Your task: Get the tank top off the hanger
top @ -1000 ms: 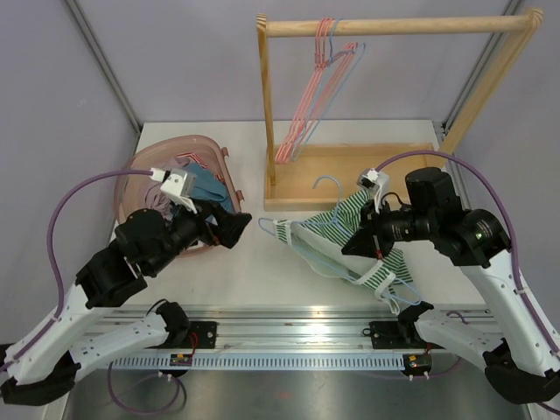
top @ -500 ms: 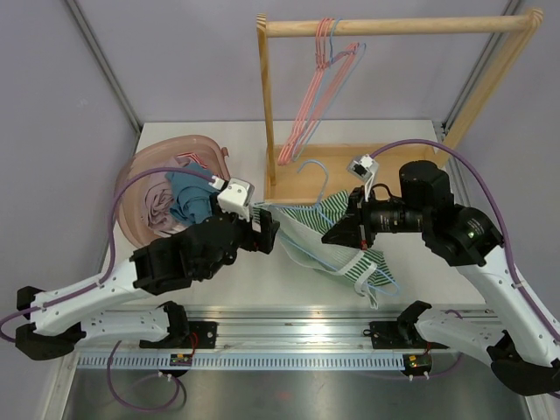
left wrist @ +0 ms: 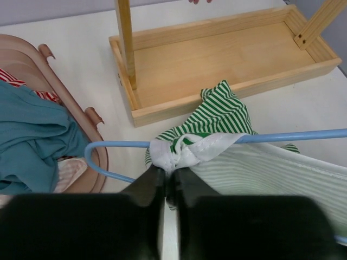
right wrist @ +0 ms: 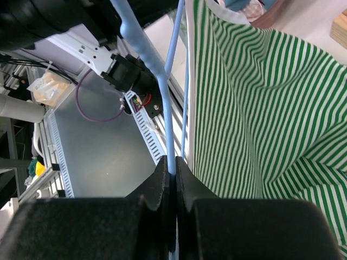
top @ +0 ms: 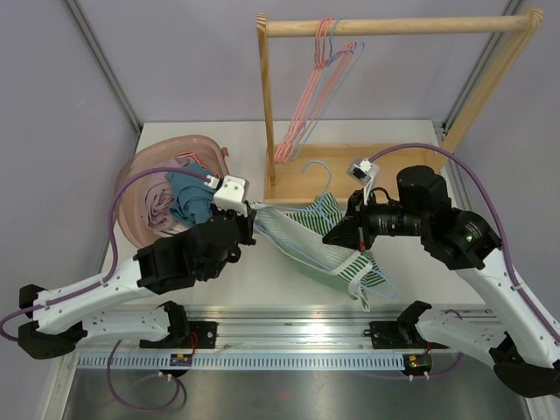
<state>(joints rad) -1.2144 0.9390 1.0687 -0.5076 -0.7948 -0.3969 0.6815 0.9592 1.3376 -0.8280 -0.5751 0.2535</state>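
Observation:
The green-and-white striped tank top [top: 325, 229] hangs on a light blue hanger [top: 315, 171], held above the table between both arms. In the left wrist view my left gripper [left wrist: 168, 172] is shut on the bunched white-edged strap of the tank top [left wrist: 187, 151], right beside the hanger's curved shoulder end. From above, the left gripper [top: 255, 216] sits at the garment's left end. My right gripper [right wrist: 171, 162] is shut on a thin blue bar of the hanger [right wrist: 170, 124], with the striped tank top [right wrist: 255, 103] draped to its right. Seen from above, the right gripper [top: 332, 236] is at the garment's middle.
A pink basket [top: 140, 166] with teal and red-striped clothes stands at the left. Behind is a wooden rack [top: 394, 26] with several hangers [top: 308, 101] on its bar and a wooden base tray [top: 350, 162]. The table's front edge lies just below the garment.
My left arm swung from the basket to the tank top's left end and its jaws closed on the strap. The right gripper kept its hold and shifted the hanger slightly left.

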